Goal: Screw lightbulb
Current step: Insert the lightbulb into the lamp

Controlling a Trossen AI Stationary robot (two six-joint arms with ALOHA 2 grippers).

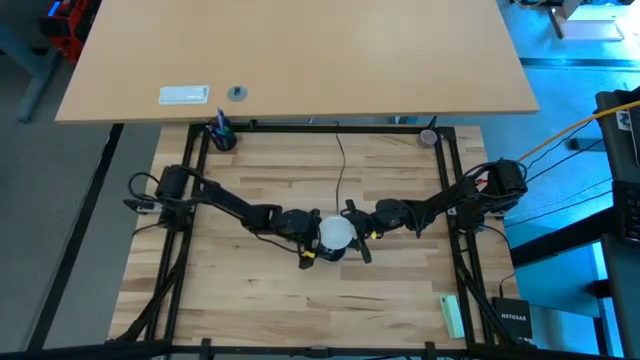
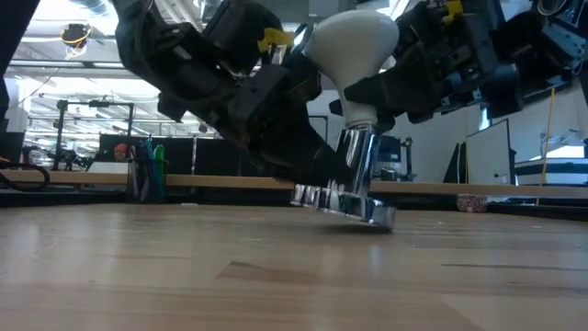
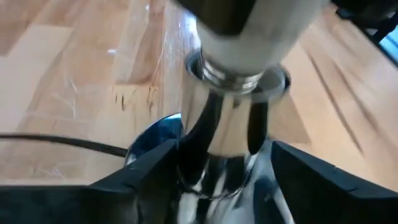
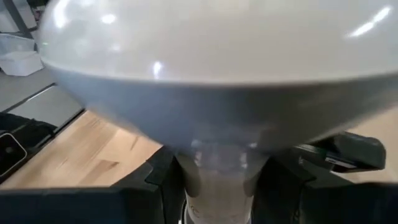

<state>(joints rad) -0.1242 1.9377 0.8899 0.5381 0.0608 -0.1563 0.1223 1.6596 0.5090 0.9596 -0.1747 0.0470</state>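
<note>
The frosted white lightbulb (image 2: 354, 46) sits with its screw base in the silver socket (image 2: 356, 161) at the table's middle. Bulb and socket lean over. The socket's round flange (image 2: 347, 204) is tilted, with its lower edge (image 2: 381, 217) down at the wood. My right gripper (image 4: 217, 180) comes in from the right and is shut on the bulb. My left gripper (image 3: 224, 168) comes in from the left and is open, one finger (image 3: 155, 171) on each side of the socket's barrel (image 3: 227, 124). My left gripper's fingers flank the socket's barrel; I cannot tell whether they touch it. My right gripper pinches the bulb's narrow neck (image 4: 217, 158) just under the dome between its two fingers (image 4: 283, 180). It reaches nearly level from the table's right. The bulb stands tilted, dome up, its base in the socket.
A thin black cord (image 1: 340, 165) runs from the socket toward the far edge. A pen cup (image 1: 220, 135) stands at the far left corner of the black frame (image 1: 190, 180). A green object (image 1: 452, 315) lies near the right front. A tan table (image 1: 300, 50) lies beyond.
</note>
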